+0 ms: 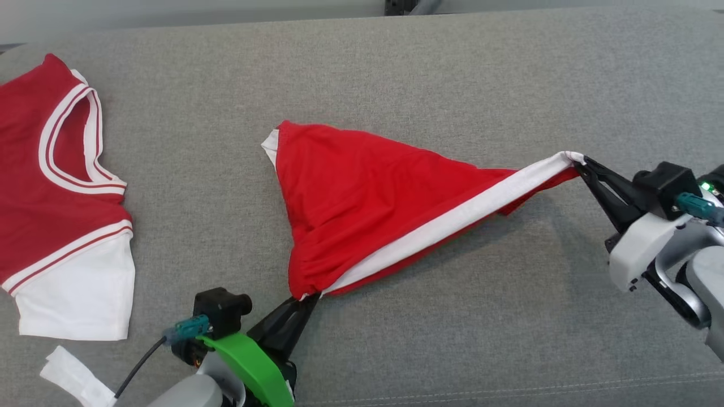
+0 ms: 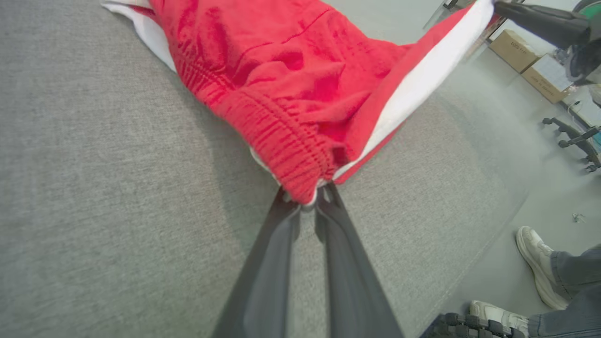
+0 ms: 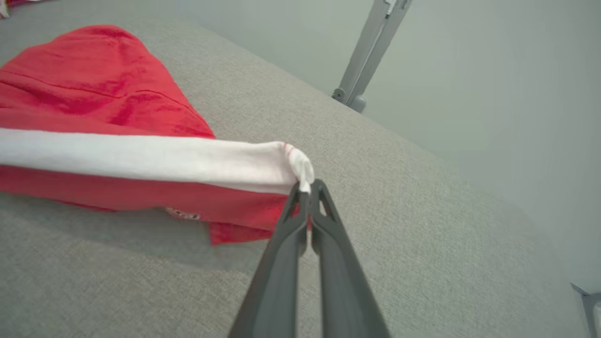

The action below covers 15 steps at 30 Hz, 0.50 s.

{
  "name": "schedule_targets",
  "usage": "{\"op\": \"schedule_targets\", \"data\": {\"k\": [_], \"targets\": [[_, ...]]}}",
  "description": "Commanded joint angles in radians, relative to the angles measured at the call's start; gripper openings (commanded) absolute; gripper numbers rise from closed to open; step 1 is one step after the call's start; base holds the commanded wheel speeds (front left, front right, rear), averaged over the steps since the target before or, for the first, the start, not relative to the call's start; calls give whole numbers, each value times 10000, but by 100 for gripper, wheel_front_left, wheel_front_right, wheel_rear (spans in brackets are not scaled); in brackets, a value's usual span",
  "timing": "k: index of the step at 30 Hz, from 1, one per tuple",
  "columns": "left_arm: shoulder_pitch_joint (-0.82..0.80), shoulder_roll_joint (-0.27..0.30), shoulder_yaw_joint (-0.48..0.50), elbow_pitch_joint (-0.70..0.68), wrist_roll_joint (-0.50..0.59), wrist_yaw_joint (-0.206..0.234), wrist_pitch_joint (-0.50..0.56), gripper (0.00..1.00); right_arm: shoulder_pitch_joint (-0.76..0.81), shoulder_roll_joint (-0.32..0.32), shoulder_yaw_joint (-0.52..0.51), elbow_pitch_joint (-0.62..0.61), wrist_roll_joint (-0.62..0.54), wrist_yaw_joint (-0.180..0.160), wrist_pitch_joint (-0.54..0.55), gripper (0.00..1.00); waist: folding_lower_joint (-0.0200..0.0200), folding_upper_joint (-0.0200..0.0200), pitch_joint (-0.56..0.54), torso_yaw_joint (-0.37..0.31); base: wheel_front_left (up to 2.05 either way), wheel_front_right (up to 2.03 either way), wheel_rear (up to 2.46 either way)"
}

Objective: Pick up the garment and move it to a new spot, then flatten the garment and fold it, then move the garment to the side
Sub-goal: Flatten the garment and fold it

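On cushion (image 1: pixel 452 68) | garment (image 1: pixel 362 198) edge pinched taut between left pincer (image 1: pixel 311 298), right pincer (image 1: pixel 578 161)

Grey woven fabric surface (image 1: pixel 396 68) spread wide, a stitched seam near its front edge. Beyond it, pale grey-green floor (image 2: pixel 554 202) — cardboard boxes (image 2: pixel 514 49) and a castored chair base (image 2: pixel 573 136) standing there. Slanted grey metal post (image 3: pixel 371 47) against a pale backdrop; soft, even light.
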Motion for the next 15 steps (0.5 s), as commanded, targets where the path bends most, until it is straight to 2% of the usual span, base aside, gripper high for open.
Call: {"op": "schedule_targets", "data": {"k": [1, 6, 7, 11, 15], "targets": [[342, 272, 70, -585, -357, -30, 165, 0, 513, 33, -573, -218, 113, -17, -114, 0, 0, 0, -391, -148, 0, 0, 0], [926, 1201, 291, -3223, -1428, 34, 1002, 0, 1690, 150, -2365, -1298, 227, -17, -61, 0, 0, 0, -794, -286, 0, 0, 0], [926, 1201, 291, -3223, -1428, 34, 1002, 0, 1690, 150, -2365, -1298, 227, -17, -61, 0, 0, 0, -794, -286, 0, 0, 0], [896, 2013, 787, -5519, -2232, 342, 1604, 0, 2172, 237, -3543, -2641, 234, -17, 363, 0, 0, 0, -682, -433, 0, 0, 0], [36, 2855, 1508, -7115, -3028, 534, 2511, 0, 1731, 134, -4025, -3828, 288, -17, 1107, 0, 0, 0, -97, -559, 0, 0, 0]]}}
